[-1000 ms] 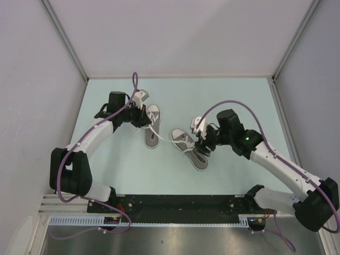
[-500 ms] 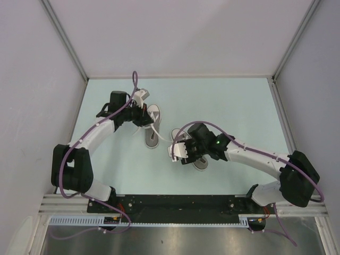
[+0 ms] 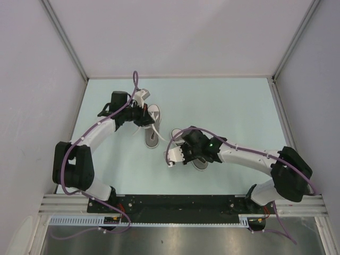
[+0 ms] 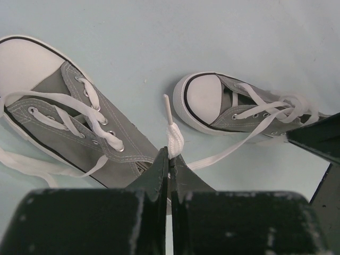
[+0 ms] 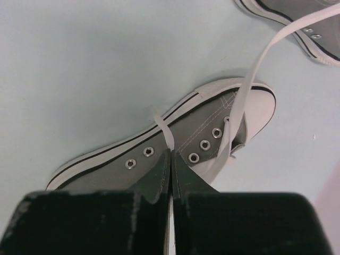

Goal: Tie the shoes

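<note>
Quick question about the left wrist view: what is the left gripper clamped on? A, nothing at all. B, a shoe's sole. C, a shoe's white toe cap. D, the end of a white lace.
D: the left gripper is shut on a white lace, and the lace's stiff tip stands up just past where it is pinched.

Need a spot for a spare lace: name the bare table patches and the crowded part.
Bare table: the far strip along the back wall; the right side beyond the right arm; the near-left patch between the left arm and the base rail. Crowded: the middle, around left shoe, right shoe, laces, left pincer and right pincer.
</note>
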You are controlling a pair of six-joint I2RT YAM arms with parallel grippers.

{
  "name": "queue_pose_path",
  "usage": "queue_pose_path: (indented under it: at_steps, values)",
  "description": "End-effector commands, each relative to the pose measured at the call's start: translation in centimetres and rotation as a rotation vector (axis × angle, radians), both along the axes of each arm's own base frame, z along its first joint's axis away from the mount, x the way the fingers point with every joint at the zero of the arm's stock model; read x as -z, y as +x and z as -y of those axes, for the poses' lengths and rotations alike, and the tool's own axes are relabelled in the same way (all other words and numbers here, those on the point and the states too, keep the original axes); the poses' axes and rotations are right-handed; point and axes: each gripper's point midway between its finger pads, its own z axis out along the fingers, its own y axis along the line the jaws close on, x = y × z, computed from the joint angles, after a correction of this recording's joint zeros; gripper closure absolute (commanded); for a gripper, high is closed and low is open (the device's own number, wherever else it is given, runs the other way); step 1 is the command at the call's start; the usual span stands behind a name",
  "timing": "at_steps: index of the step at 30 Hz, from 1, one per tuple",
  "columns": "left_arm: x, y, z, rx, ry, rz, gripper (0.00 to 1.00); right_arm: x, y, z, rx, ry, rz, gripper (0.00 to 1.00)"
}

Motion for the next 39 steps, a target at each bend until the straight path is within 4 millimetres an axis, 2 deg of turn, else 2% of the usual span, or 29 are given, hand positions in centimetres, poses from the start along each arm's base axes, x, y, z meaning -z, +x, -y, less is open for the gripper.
queue_pose_path:
  at_steps: [1, 3, 4, 6, 7, 9, 10, 13, 18, 22, 25, 29, 33, 35, 39]
  values:
    - [-1.9, 0.9, 1.0, 0.028, -0.042, 0.049, 1.00, -6.6, 1.1, 1.1, 0.106, 0.157, 0.041, 1.00]
    - [-2.0, 1.0, 1.0, 0.028, -0.041, 0.052, 1.00, -7.7, 0.8, 2.2, 0.123, 0.205, -0.010, 1.00]
    - [-2.0, 1.0, 1.0, 0.028, -0.042, 0.050, 1.00, -7.6, 1.4, 4.2, 0.186, 0.203, -0.050, 1.00]
    - [-1.9, 1.1, 1.0, 0.029, -0.039, 0.050, 1.00, -8.0, 1.2, 5.8, 0.214, 0.229, -0.104, 1.00]
    - [-2.0, 1.1, 1.0, 0.028, -0.040, 0.050, 1.00, -7.2, 1.4, 7.9, 0.258, 0.201, -0.144, 1.00]
    - [-1.8, 1.1, 1.1, 0.029, -0.039, 0.044, 1.00, -6.6, 1.0, 9.2, 0.257, 0.188, -0.200, 1.00]
    - [-1.7, 1.2, 1.1, 0.027, -0.038, 0.040, 1.00, -5.7, 0.9, 10.8, 0.285, 0.156, -0.241, 1.00]
    - [-1.8, 1.3, 1.2, 0.026, -0.041, 0.040, 1.00, -3.7, -0.3, 11.7, 0.259, 0.101, -0.339, 1.00]
    - [-1.9, 1.3, 1.3, 0.020, -0.047, 0.037, 1.00, 0.2, -2.1, 10.8, 0.260, 0.018, -0.514, 1.00]
    - [-2.1, 1.4, 1.5, 0.020, -0.054, 0.039, 1.00, 2.9, -2.4, 10.2, 0.282, -0.019, -0.595, 1.00]
    - [-1.9, 1.5, 1.7, 0.021, -0.060, 0.030, 1.00, 3.7, -3.0, 9.0, 0.267, -0.014, -0.630, 1.00]
    - [-2.0, 1.7, 1.8, 0.022, -0.066, 0.032, 1.00, 3.4, -4.4, 6.5, 0.216, 0.011, -0.645, 1.00]
    - [-2.1, 1.8, 2.0, 0.023, -0.079, 0.023, 1.00, 2.9, -4.4, 4.5, 0.197, 0.057, -0.625, 1.00]
    - [-2.1, 1.7, 2.0, 0.025, -0.080, 0.021, 1.00, 2.6, -4.5, 4.2, 0.200, 0.071, -0.629, 1.00]
    - [-2.4, 1.0, 1.8, 0.026, -0.080, 0.021, 1.00, 1.5, -4.0, 5.8, 0.256, 0.088, -0.633, 1.00]
